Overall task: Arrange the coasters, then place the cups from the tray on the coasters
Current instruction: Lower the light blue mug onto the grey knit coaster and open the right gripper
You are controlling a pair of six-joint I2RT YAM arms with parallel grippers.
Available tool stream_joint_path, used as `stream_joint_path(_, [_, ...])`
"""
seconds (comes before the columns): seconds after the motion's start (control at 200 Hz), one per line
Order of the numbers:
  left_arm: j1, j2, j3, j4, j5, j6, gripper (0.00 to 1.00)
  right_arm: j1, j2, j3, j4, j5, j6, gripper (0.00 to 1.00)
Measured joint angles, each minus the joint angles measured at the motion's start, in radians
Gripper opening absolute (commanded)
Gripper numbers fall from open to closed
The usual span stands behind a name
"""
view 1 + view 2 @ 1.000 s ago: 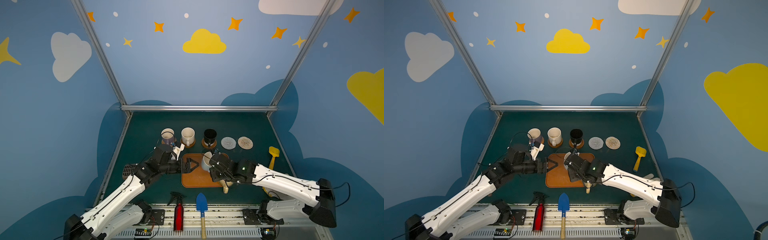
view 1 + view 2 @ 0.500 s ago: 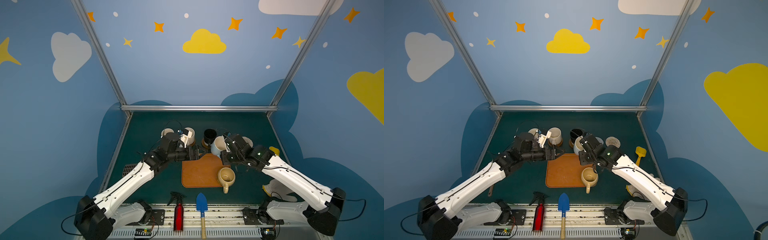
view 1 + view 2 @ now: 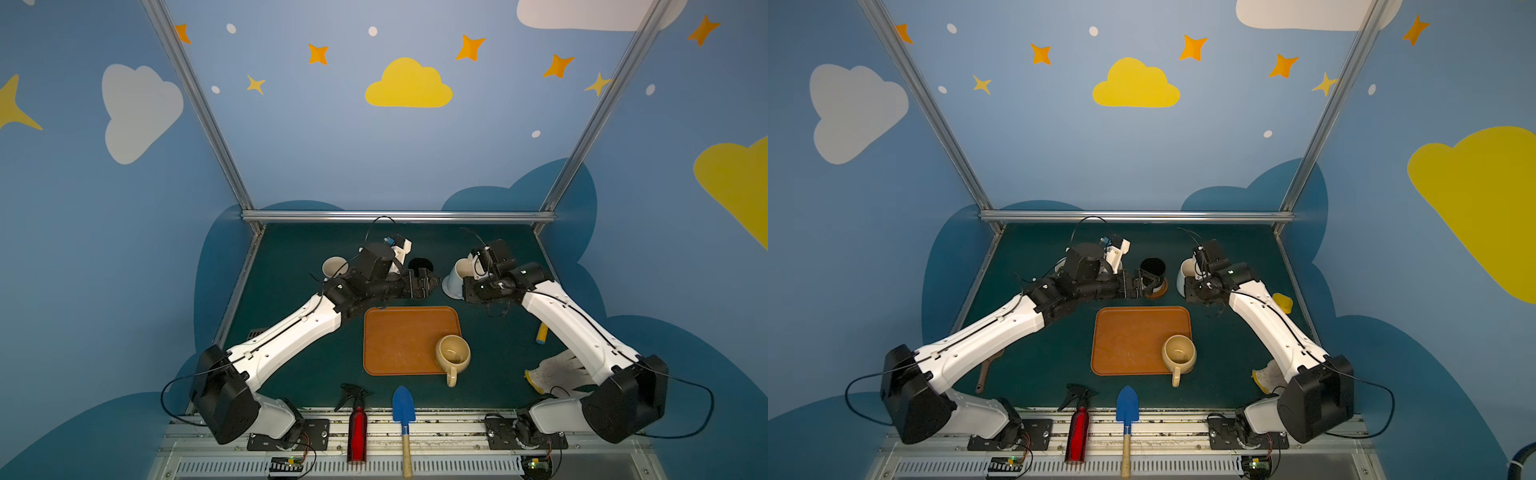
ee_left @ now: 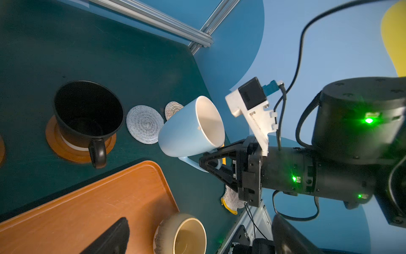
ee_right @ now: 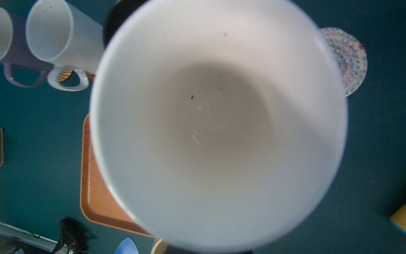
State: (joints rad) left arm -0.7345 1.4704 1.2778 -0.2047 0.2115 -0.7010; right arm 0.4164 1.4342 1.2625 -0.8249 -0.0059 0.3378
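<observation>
My right gripper (image 4: 207, 163) is shut on the handle of the light blue cup (image 4: 189, 129), which hangs tilted beside the grey-white coaster (image 4: 145, 124). A beige coaster (image 5: 347, 61) lies just past it. The blue cup's mouth fills the right wrist view and hides my own jaws. My left gripper (image 3: 1144, 284) stands open and empty beside the black cup (image 3: 1152, 270), which sits on a brown wooden coaster (image 4: 66, 149). The lilac cup (image 5: 17, 55) and the cream-white cup (image 5: 61, 44) stand left of it. A tan cup (image 3: 453, 357) sits on the orange tray's (image 3: 399, 340) front right corner.
A red spray bottle (image 3: 357, 432) and a blue trowel (image 3: 403, 409) lie at the front edge. A work glove (image 3: 557, 374) and a yellow tool (image 3: 1282, 302) are under the right arm. A wooden handle (image 3: 984, 374) lies under the left arm.
The right gripper has carried the light blue cup from the tray back and to the right, toward the rope coasters. The left gripper has moved right along the row to the black cup, still open.
</observation>
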Motion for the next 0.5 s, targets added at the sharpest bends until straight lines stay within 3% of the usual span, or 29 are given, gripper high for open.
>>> stream_joint_path(0.501, [-0.003,0.251,0.170,-0.026,0.025,0.030,1.00,-0.088,0.417,0.302,-0.027,0.027,-0.074,0.00])
